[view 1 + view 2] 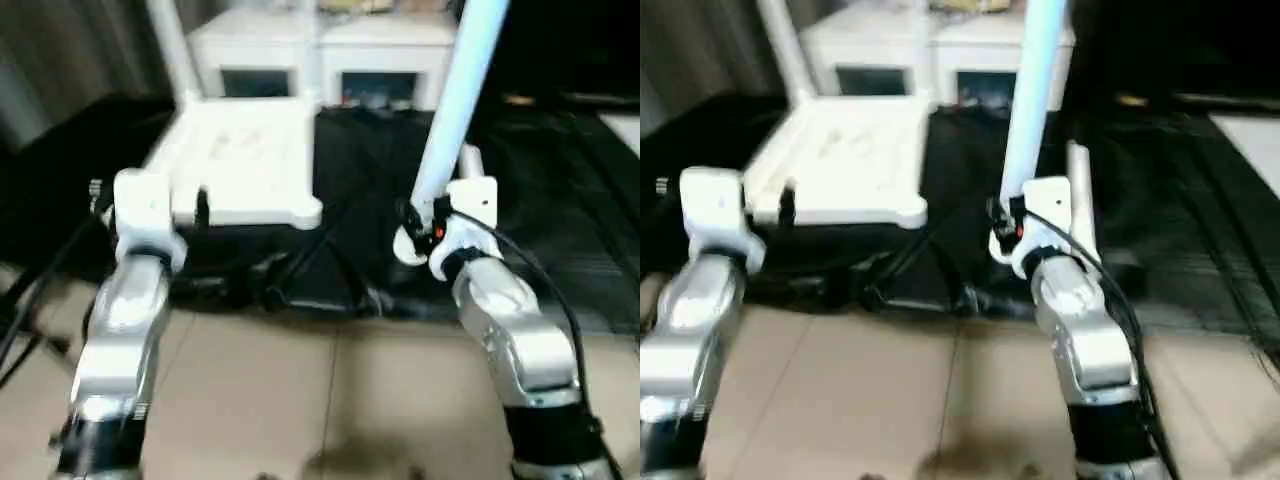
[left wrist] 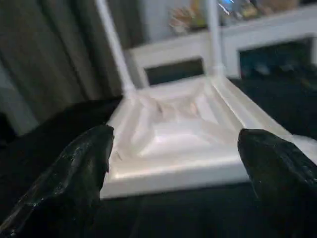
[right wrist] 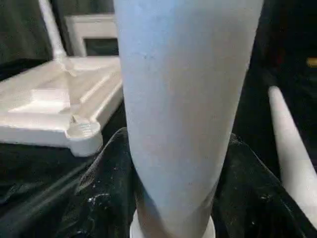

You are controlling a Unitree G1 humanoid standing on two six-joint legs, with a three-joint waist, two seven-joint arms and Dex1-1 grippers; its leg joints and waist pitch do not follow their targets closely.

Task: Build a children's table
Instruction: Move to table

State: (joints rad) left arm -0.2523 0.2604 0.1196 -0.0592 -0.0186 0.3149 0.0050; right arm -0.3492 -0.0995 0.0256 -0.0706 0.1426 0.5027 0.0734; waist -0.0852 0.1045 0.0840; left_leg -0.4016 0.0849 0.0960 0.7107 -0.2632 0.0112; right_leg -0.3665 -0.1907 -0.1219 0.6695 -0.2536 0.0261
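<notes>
right end effector (image 1: 418, 222) holds leg (image 1: 455, 105) beside tabletop (image 1: 240, 160) edge.

A black cloth (image 1: 560, 190) covers the counter, creased and hanging in folds along its near edge. Behind it stands a white cabinet (image 1: 320, 50) with two dark glass doors, and small blurred items sit on its top. Grey curtains (image 2: 54, 59) hang beside the cabinet. The floor (image 1: 330, 400) below is laid with beige tiles. Black cables (image 1: 30, 290) trail past the counter's corner.
</notes>
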